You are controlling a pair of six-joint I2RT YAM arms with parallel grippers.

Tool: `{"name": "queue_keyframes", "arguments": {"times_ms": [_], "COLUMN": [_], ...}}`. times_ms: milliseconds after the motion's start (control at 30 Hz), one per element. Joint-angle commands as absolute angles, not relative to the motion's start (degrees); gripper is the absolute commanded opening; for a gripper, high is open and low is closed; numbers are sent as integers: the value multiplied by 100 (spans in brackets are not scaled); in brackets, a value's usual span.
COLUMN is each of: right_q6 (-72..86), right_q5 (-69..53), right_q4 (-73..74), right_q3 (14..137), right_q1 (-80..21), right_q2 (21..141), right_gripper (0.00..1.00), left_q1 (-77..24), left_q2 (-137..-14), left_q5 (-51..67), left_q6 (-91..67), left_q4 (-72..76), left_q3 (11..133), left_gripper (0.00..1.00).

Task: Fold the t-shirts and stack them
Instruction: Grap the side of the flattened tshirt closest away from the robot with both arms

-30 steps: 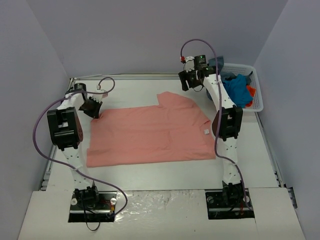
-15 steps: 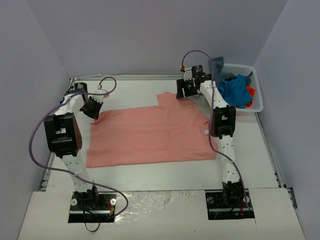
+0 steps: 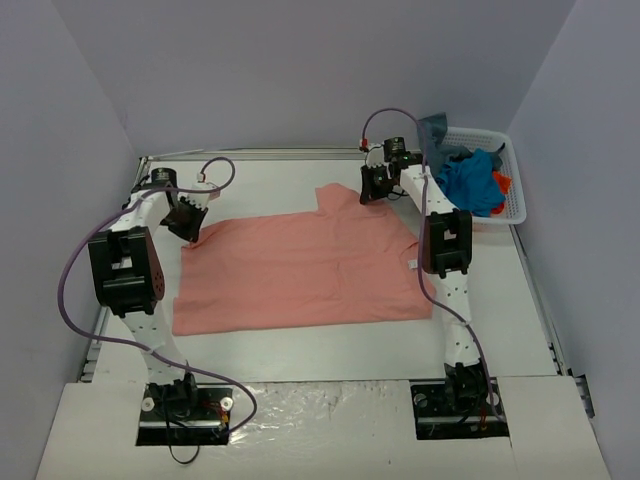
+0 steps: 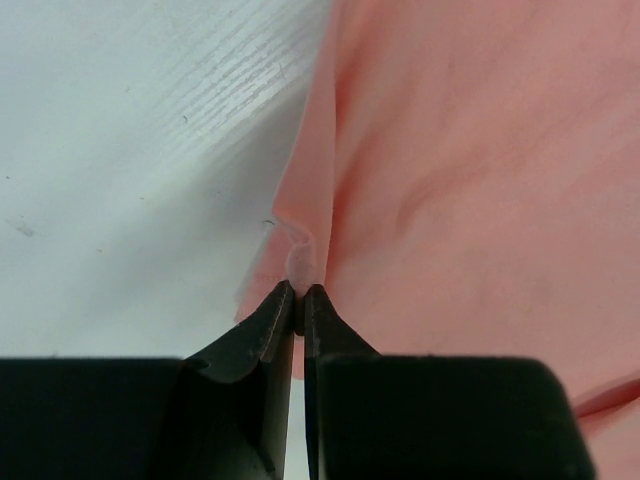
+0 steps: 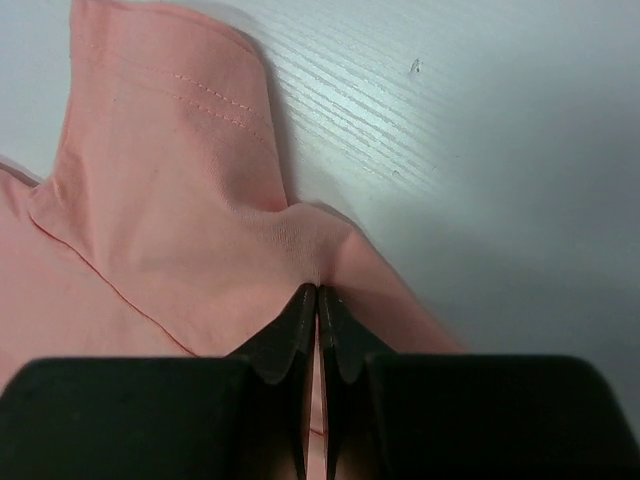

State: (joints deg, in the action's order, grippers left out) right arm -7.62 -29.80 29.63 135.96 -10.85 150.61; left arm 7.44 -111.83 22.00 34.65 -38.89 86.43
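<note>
A salmon-pink t-shirt [image 3: 300, 265] lies spread flat on the white table. My left gripper [image 3: 190, 228] is shut on its far left corner; the left wrist view shows the cloth [image 4: 450, 180] pinched into a small fold between the black fingertips [image 4: 262, 325]. My right gripper [image 3: 372, 192] is shut on the cloth beside the sleeve at the far right; in the right wrist view the fabric [image 5: 170, 180] puckers into the closed fingertips [image 5: 290, 335]. More t-shirts, bright blue [image 3: 470, 180], slate grey-blue [image 3: 434, 128] and orange-red [image 3: 501, 182], are heaped in the basket.
The white lattice basket [image 3: 516, 200] stands at the far right corner, close behind the right arm. Grey walls enclose the table on three sides. A small white tag [image 3: 411, 264] shows at the shirt's right edge.
The right gripper has come down from above the table onto the shirt's far right sleeve area and shut on the cloth. The left gripper has stayed shut on its corner.
</note>
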Motion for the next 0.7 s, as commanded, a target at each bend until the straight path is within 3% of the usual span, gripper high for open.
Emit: {"name": "queue_keyframes", "arguments": {"times_ms": [0, 200, 367, 667], "right_q6": [-958, -1404, -1924, -2021], "right_q5": [-2918, -2446, -1776, -1934], "right_q4": [3120, 3041, 2550, 2417], "right_q3": [13412, 12860, 11542, 10099], "right_q1": [-1072, -1291, -1836, -2337], "right_q2": [14582, 13933, 13036, 12129], "right_gripper": [0, 0, 0, 0], "left_q1": [686, 677, 677, 659], "left_q2": [-10872, -10793, -10793, -10731], "left_q5": [2180, 2215, 2250, 2312], "left_q6": [3410, 3331, 3305, 3296], "left_q4": [-3973, -3823, -3788, -3762], "left_q3": [8570, 8411, 8411, 8402], "left_gripper": [2, 2, 2, 2]}}
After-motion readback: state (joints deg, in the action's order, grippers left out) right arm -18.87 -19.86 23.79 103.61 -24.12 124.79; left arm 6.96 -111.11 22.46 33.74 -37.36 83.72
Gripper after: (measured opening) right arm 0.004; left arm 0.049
